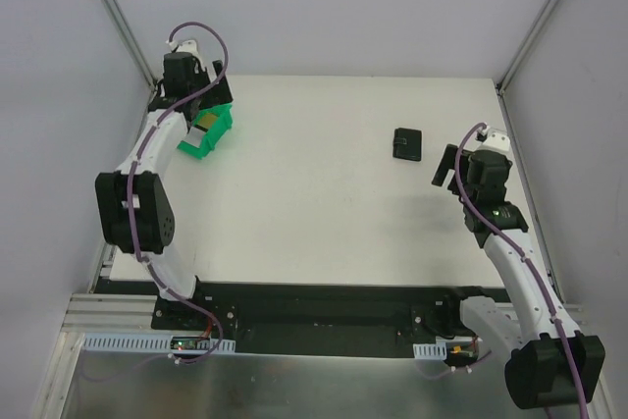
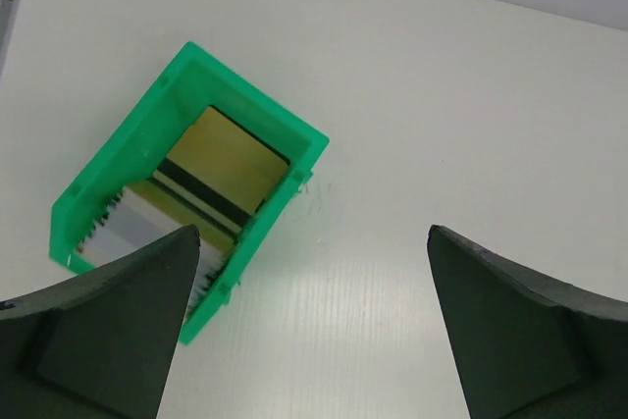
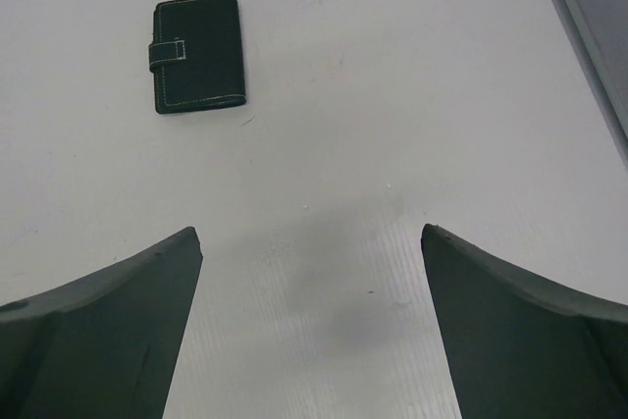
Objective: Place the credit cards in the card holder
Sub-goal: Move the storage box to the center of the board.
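Observation:
The credit cards (image 2: 211,172), gold with a dark stripe and grey-white, lie stacked inside a green open-fronted bin (image 2: 275,130) at the table's far left; they show as a tan patch in the top view (image 1: 204,125). My left gripper (image 2: 312,242) hangs open and empty just above and to the right of the bin. The card holder (image 3: 195,52), a closed black wallet with a tab, lies on the table at the right (image 1: 407,144). My right gripper (image 3: 309,237) is open and empty, short of the wallet and to its right.
The green bin (image 1: 206,131) sits near the left wall and back corner. Grey walls close in the white table (image 1: 324,193) on three sides. A metal rail (image 3: 579,36) runs along the right edge.

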Robot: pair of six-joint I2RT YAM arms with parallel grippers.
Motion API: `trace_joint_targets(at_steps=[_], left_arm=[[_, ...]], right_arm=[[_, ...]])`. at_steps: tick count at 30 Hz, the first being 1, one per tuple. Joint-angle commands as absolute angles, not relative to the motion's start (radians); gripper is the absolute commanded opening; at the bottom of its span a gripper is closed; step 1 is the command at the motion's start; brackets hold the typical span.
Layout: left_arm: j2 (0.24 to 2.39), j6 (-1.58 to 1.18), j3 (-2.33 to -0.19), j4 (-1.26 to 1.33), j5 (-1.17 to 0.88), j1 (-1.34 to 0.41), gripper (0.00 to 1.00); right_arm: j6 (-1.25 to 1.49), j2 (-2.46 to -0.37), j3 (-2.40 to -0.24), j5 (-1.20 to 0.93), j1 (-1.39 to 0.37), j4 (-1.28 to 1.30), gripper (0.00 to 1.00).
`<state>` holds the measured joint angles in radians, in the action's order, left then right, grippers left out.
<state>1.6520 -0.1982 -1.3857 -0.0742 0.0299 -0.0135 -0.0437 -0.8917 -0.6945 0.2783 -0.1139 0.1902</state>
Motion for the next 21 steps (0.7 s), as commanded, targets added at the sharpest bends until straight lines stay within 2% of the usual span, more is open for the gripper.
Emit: trace_joint_targets(at_steps=[1,7,21], left_arm=[[1.83,-0.134,-1.607,-0.262,-0.156,0.043,0.99],[1.971,-0.104,-1.73,-0.287,-0.268,0.052,0.99],[2.114,-0.084,-1.77,-0.282,-0.354,0.054,0.99]], right_arm=[[-0.032,-0.899,-0.759,0.218,-0.115,0.242,0.96],[-0.049,-0.903,-0.761,0.221,-0.115,0.271,0.96],[-0.037,-0.945,-0.77,0.175,-0.112,0.29,0.96]])
